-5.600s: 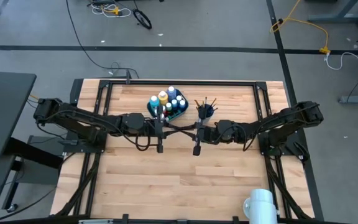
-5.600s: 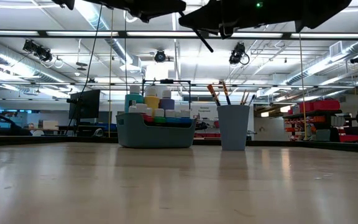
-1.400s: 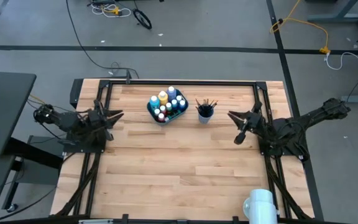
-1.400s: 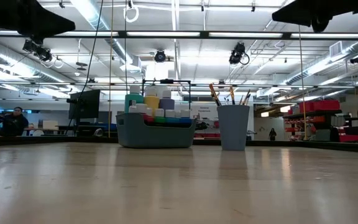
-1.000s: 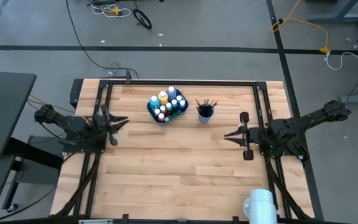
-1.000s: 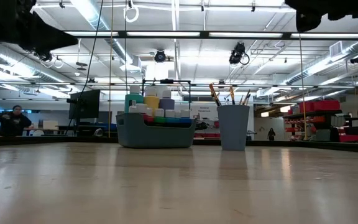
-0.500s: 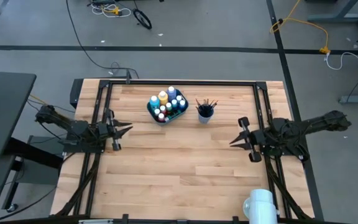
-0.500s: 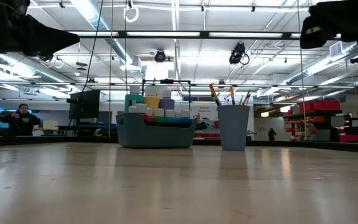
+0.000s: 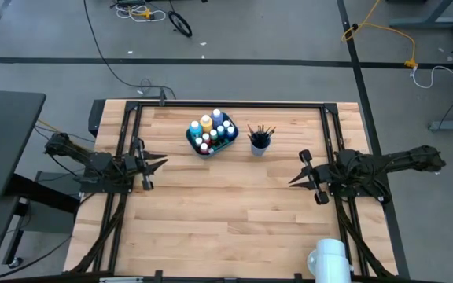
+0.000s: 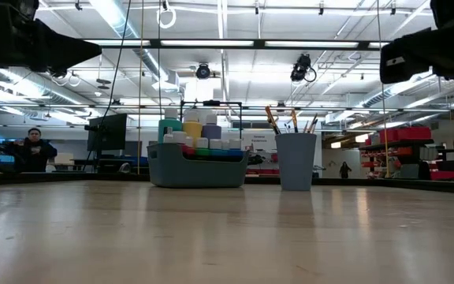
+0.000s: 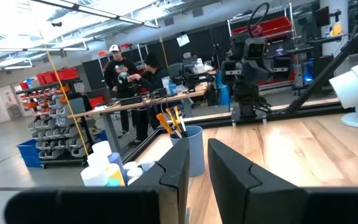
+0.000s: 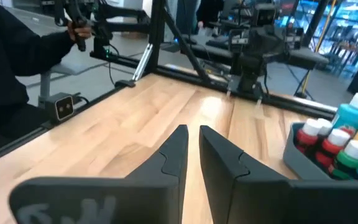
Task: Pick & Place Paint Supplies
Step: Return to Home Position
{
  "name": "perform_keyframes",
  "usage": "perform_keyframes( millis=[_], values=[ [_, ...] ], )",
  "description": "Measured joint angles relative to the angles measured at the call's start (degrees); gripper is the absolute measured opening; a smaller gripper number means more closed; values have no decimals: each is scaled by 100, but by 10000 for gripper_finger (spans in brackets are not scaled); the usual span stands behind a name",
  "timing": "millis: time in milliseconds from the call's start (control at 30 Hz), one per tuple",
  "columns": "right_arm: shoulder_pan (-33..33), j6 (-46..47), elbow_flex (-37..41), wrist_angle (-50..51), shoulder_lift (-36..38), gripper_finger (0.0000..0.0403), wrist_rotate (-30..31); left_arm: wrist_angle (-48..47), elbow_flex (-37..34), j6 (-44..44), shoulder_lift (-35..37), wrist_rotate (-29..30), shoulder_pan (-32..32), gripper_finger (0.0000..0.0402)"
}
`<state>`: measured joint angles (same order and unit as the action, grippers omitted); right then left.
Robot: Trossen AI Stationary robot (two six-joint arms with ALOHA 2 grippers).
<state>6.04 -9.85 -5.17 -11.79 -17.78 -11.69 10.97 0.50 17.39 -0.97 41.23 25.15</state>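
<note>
Arms pull back, paint things put away

Both arms have moved away from the middle of the counter (image 9: 226,212) and now sit at its sides. The left fingers (image 11: 174,177) wait by the left edge, the right fingers (image 12: 174,155) by the right edge. Each pair is almost closed, with only a thin gap, and holds nothing. The paint bottles (image 9: 211,132) stand packed in the teal bin (image 10: 198,170) near the middle of the back edge. The paintbrushes (image 9: 259,130) stick up out of the blue cup (image 9: 259,142) just beside it, well apart from both pairs of fingers. The job looks done.
</note>
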Motion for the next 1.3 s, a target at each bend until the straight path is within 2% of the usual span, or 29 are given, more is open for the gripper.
perform_keyframes(
  millis=[200,267,467,533,667,933,1167,1300],
  values=[
    [-58,22,0,278,70,45,3,8,-3,138,0,11,0,67],
    [-75,65,0,358,81,45,4,8,-3,-72,0,9,0,67],
    [-77,56,298,-11,92,45,41,8,-5,-343,0,-5,0,67],
    [-77,42,442,-122,92,45,257,8,-5,-172,0,-8,0,67],
    [-77,202,435,-50,97,45,1066,8,-5,235,0,-14,0,67],
    [-77,-7,426,478,92,45,1400,6,-7,781,0,-13,0,67],
    [-77,173,426,629,92,45,2313,8,-7,891,0,-15,0,67],
    [-77,378,426,629,92,45,2586,6,-9,858,0,-13,0,67]
  ],
)
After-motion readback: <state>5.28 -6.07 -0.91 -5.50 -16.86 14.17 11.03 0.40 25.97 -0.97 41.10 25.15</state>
